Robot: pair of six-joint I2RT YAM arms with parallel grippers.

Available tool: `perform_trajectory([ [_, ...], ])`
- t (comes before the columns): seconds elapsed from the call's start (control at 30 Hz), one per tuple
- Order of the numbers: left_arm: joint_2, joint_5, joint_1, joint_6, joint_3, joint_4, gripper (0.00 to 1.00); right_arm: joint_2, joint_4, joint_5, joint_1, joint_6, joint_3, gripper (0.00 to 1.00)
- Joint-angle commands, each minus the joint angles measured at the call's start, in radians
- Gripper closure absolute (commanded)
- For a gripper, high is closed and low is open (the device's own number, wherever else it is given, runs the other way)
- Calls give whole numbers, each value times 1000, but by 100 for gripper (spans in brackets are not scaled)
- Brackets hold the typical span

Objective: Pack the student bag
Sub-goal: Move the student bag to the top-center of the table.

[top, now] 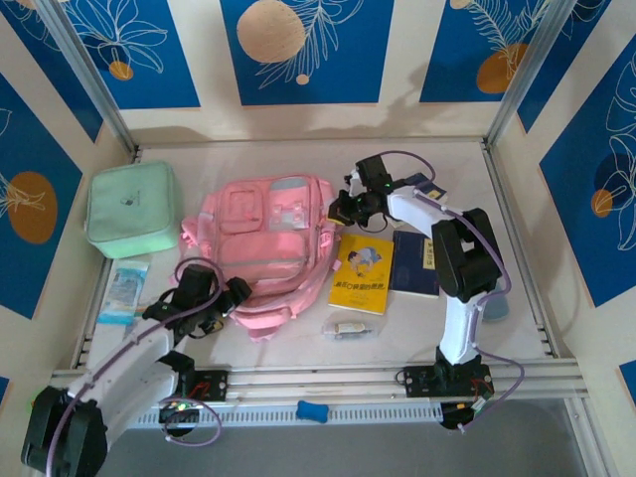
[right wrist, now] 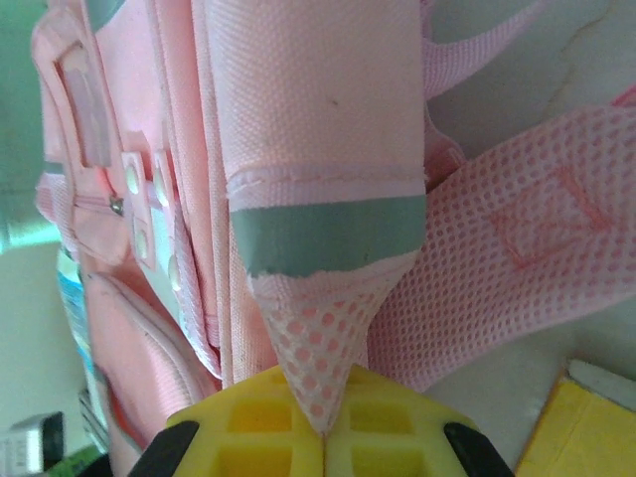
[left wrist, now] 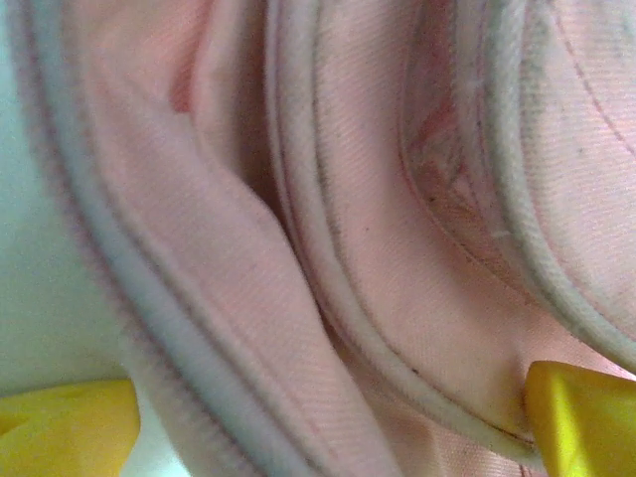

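Observation:
The student bag (top: 263, 243), a soft pink backpack with pale grey-blue trim, lies flat in the middle of the table. My right gripper (top: 338, 211) is at its right upper edge. In the right wrist view that gripper (right wrist: 323, 437) is shut, its yellow fingers pinching the tip of the bag's pink mesh side pocket (right wrist: 318, 348) below a grey-green trim band. My left gripper (top: 224, 303) is at the bag's near left corner. In the left wrist view it (left wrist: 328, 427) stands open, yellow fingertips (left wrist: 586, 417) wide apart, with piped folds of the bag (left wrist: 397, 248) close between and above them.
A mint green square zip case (top: 131, 209) sits left of the bag, a blue-white packet (top: 126, 288) below it. A yellow book (top: 363, 271) and a dark blue book (top: 415, 263) lie right of the bag. A small clear-wrapped item (top: 348, 328) lies near the front.

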Motion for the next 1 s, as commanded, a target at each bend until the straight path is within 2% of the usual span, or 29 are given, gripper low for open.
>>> perform_trajectory([
  [0.0, 84, -104, -4, 21, 54, 368, 1, -123, 119, -9, -23, 109, -54, 100],
  [0.13, 235, -50, -4, 50, 156, 470, 1, -126, 121, 4, -49, 164, -60, 100],
  [0.27, 391, 5, -4, 64, 259, 591, 1, -162, 133, 92, -53, 196, -93, 100],
  [0.33, 447, 30, -4, 91, 325, 601, 1, -168, 135, 102, -58, 208, -99, 100],
  [0.53, 522, 22, -3, 140, 450, 545, 1, -169, 129, 117, -64, 223, -99, 100],
  [0.67, 551, -7, 14, 207, 546, 415, 1, -171, 132, 135, -32, 240, -101, 100],
  [0.83, 540, -31, 71, 220, 561, 320, 1, -175, 198, 135, -27, 359, -164, 100],
  [0.97, 536, -66, 91, 274, 605, 182, 1, -192, 257, 154, 24, 431, -224, 100],
])
